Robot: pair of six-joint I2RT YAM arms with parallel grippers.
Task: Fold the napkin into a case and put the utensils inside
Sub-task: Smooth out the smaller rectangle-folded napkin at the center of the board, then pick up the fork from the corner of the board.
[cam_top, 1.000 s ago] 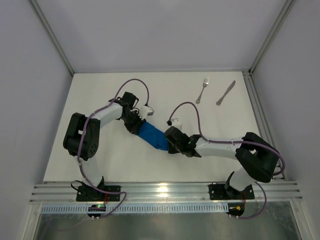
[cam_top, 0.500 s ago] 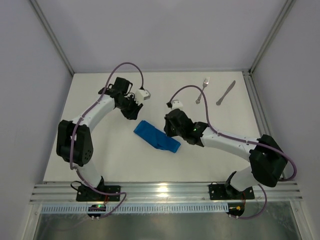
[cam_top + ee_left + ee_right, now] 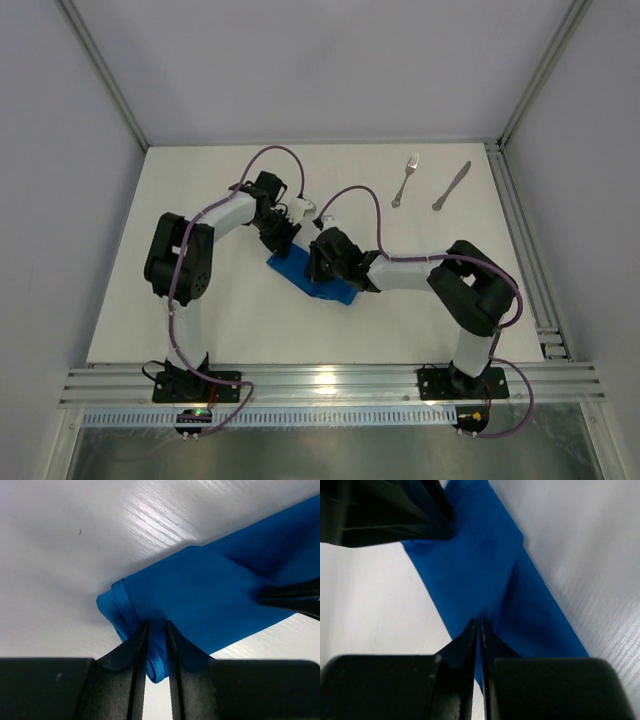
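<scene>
We're pressing on the napkin's (image 3: 210, 590) folded end with our left gripper (image 3: 156, 630), while our right gripper (image 3: 478, 624) is pressing down further along, fingers squeezed together.

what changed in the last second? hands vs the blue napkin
Half a second ago both hands had lifted off the folded napkin; now both are back down on it. The left hand presses on its folded end; the right hand, fingers closed, sits on its middle. The napkin, fork and knife stayed put.
</scene>
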